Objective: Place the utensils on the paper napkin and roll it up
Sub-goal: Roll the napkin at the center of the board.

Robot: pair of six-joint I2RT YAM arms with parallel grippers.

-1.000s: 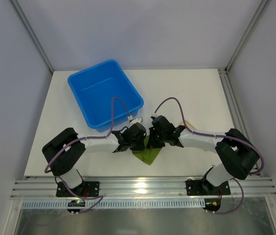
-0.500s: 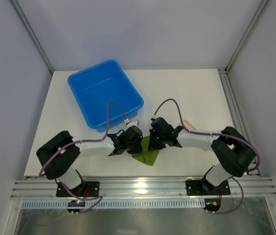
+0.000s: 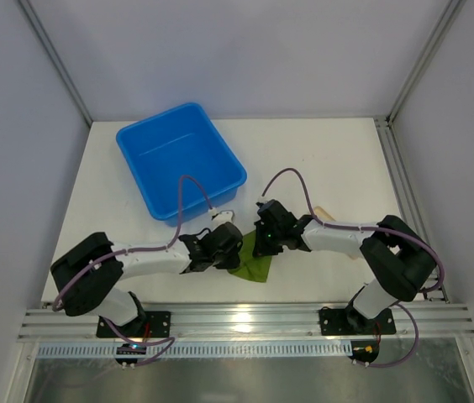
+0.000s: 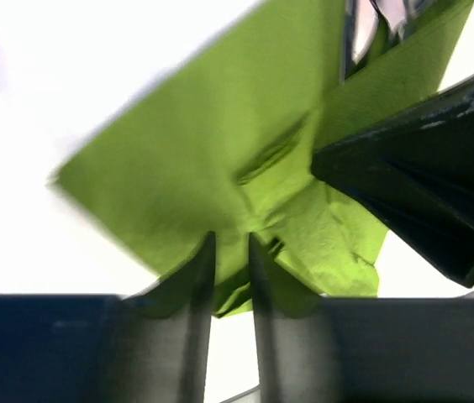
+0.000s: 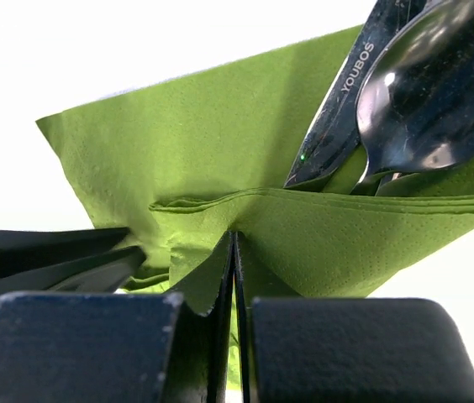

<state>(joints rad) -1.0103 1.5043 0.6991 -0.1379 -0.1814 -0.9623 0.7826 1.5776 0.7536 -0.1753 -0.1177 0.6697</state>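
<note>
The green paper napkin (image 3: pixel 255 268) lies between my two grippers near the table's front edge, folded over the utensils. A shiny spoon (image 5: pixel 434 101) and a knife blade (image 5: pixel 338 117) stick out from under its fold; the utensils (image 4: pixel 359 34) also show at the top of the left wrist view. My right gripper (image 5: pixel 234 235) is shut on the folded edge of the napkin (image 5: pixel 178 159). My left gripper (image 4: pixel 230 241) has a narrow gap between its fingers, tips resting on a crumpled corner of the napkin (image 4: pixel 220 151). In the overhead view the left gripper (image 3: pixel 230 252) and right gripper (image 3: pixel 262 245) nearly meet.
A blue bin (image 3: pixel 220 151) stands at the back left, close behind the left arm. A beige piece (image 3: pixel 325 212) peeks out beside the right arm's forearm. The right gripper's dark fingers (image 4: pixel 413 201) crowd the right of the left wrist view.
The left arm has stretched out and its gripper has slid nearer along the napkin; its jaws have parted slightly. The right gripper has barely moved, still pinching the fold.
</note>
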